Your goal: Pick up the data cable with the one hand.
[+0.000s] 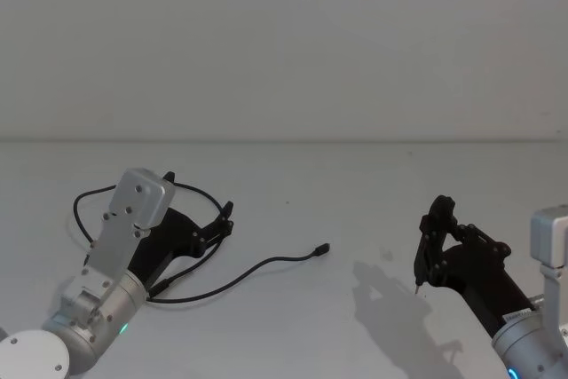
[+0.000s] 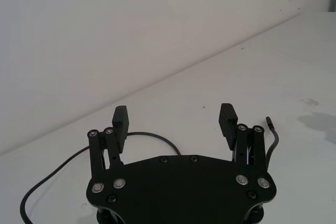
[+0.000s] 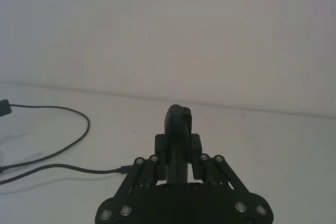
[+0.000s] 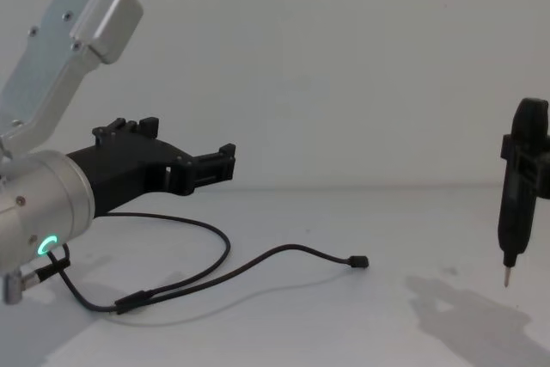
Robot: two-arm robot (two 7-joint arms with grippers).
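The data cable (image 1: 266,262) is a long thin black cord lying in loops on the white table, with one small plug (image 1: 324,248) pointing toward the middle. In the chest view the data cable (image 4: 292,249) runs under my left arm and ends in its plug (image 4: 359,261). My left gripper (image 1: 202,206), the wide black one with a green-lit wrist, hovers open above the cable's loop, holding nothing. From the left wrist, the left gripper (image 2: 174,119) has the data cable (image 2: 152,135) curving on the table between and beyond its spread fingers. My right gripper (image 1: 419,283) stands shut on a black tool at the right, away from the cable.
A white wall (image 1: 284,42) rises behind the table's far edge. The right gripper (image 4: 507,274) holds a black pen-like tool with its pale tip down above its own shadow. A short black wrist wire (image 4: 34,271) hangs by my left wrist. The data cable's plug end lies between the arms.
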